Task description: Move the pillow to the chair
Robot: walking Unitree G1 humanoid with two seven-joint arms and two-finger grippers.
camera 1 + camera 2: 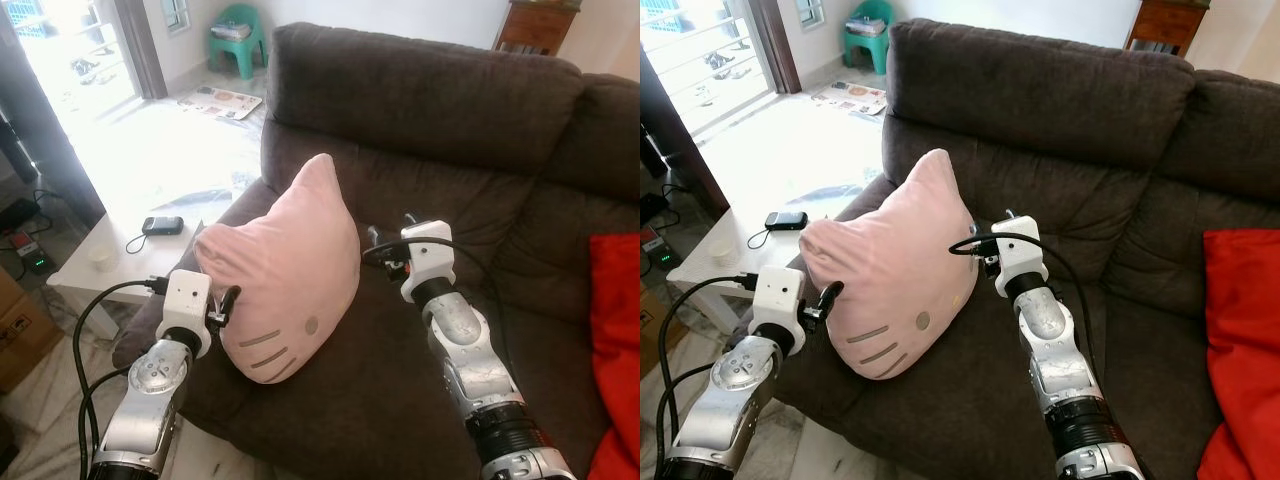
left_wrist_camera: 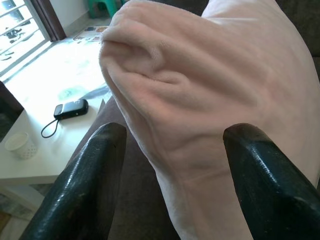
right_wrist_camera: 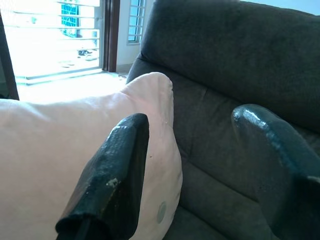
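A pink pillow with a cat face stands propped on the brown sofa seat, between both arms. The left gripper sits at the pillow's 8 o'clock corner, jaws wide apart around the fabric without clamping it. The right gripper is at its 3 o'clock edge, jaws spread and holding nothing, one finger near the pillow.

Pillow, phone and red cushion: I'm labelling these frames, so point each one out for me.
pink pillow (image 1: 290, 260), left eye view, on the middle of its face.
phone (image 1: 162, 225), left eye view, on its dark body, lying on the white table.
red cushion (image 1: 1245, 330), right eye view, on its front panel.
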